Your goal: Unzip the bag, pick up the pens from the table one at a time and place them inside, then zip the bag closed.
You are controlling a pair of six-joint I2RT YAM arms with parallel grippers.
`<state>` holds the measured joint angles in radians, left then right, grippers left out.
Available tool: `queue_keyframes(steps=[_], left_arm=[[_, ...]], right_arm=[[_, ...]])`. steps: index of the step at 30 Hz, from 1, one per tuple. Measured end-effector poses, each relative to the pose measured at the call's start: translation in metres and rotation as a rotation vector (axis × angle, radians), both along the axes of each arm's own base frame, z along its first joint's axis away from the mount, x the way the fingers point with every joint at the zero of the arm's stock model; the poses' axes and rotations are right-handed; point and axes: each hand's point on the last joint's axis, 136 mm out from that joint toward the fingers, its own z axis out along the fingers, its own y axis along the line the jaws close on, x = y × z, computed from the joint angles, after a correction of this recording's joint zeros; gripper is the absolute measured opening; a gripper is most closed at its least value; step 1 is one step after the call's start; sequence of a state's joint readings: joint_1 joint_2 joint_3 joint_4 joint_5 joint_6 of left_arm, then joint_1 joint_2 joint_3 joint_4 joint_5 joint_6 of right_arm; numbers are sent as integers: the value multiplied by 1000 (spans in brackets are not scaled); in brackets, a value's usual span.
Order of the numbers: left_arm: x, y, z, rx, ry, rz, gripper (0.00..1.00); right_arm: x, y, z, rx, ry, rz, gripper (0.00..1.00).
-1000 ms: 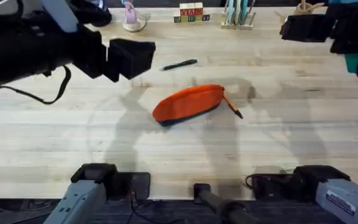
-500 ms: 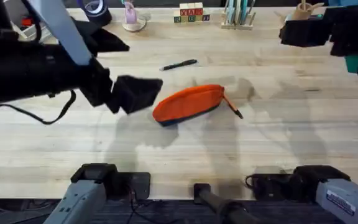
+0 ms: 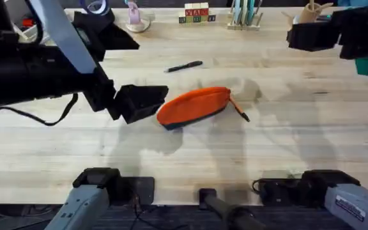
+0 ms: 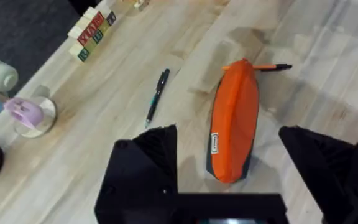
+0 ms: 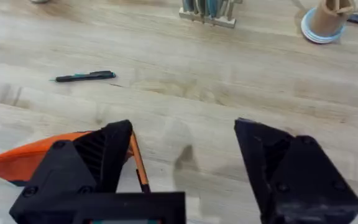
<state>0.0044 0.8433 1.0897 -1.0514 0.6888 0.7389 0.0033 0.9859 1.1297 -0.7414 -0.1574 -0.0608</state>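
We are hovering our left claw (image 3: 147, 102) wide open just beside the near-left end of the bag (image 3: 195, 105), whose long axis is running from that end up and rightward across the bench (image 3: 286, 137). The left wrist view is showing the bag (image 4: 234, 124) lying lengthwise between our spread fingers, zip apparently closed. The black pen (image 3: 184, 66) is lying just beyond the bag, well clear of our approach, with nothing standing between. At the bag's right end the orange pen (image 3: 240, 108) is touching it. Our right claw (image 3: 312, 35), also wide open, is hanging far back and right, so we are judging the left arm nearer.
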Motion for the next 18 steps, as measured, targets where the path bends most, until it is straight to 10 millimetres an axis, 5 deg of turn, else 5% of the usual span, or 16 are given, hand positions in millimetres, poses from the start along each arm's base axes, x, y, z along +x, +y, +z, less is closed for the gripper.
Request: queue_keyframes(steps=[11,18], left_arm=[[3,1,2,31,-48,-25,993],[-4,6,-15,63,40,-4,995]], right_arm=[[-1,-3,-2,-10,8,-12,998],[-4,-3,-6,-11,30,-12,998]])
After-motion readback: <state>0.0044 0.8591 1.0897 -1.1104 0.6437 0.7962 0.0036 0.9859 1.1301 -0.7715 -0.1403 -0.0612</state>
